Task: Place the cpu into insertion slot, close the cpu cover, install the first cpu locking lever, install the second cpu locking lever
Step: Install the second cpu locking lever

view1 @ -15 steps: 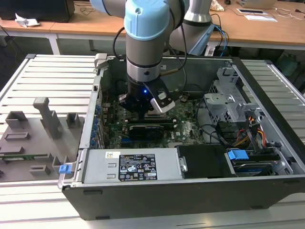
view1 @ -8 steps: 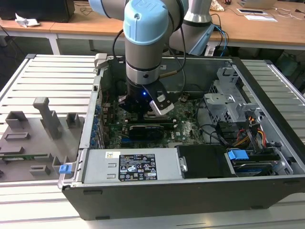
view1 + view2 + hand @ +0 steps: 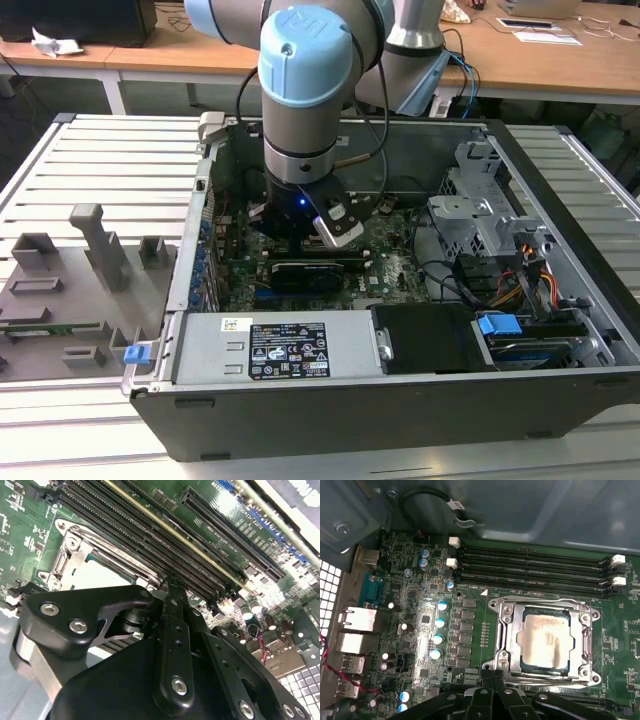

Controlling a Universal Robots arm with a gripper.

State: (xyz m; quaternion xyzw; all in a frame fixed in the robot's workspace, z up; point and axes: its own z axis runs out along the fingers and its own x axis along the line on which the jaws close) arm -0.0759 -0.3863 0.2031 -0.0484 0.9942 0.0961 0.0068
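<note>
- Slatted grey work table [image 3: 110, 160] carries an open computer case [image 3: 300, 410]; wooden desks stand behind it.
- Arm [image 3: 305, 90] reaches down into the case over the green motherboard [image 3: 390, 262].
- Gripper [image 3: 492, 677] hovers just beside the socket's near edge; in both wrist views its black fingers [image 3: 172, 630] are pressed together with nothing between them.
- cpu [image 3: 543, 641] lies flat in the socket on the motherboard: square, dull silver-grey top with faint smeared marks, level within its recess.
- cpu cover [image 3: 512, 632] is down around the chip: a metal frame with an open centre bordering all four sides, screw heads at its corners.
- Whether the locking levers are latched cannot be told.
- Four long dark memory slots [image 3: 530, 570] run parallel just beyond the socket's far edge, with white clips at their ends.
- Silver-topped capacitors [image 3: 440, 622] stand in a row beside the socket, towards the rear ports.
</note>
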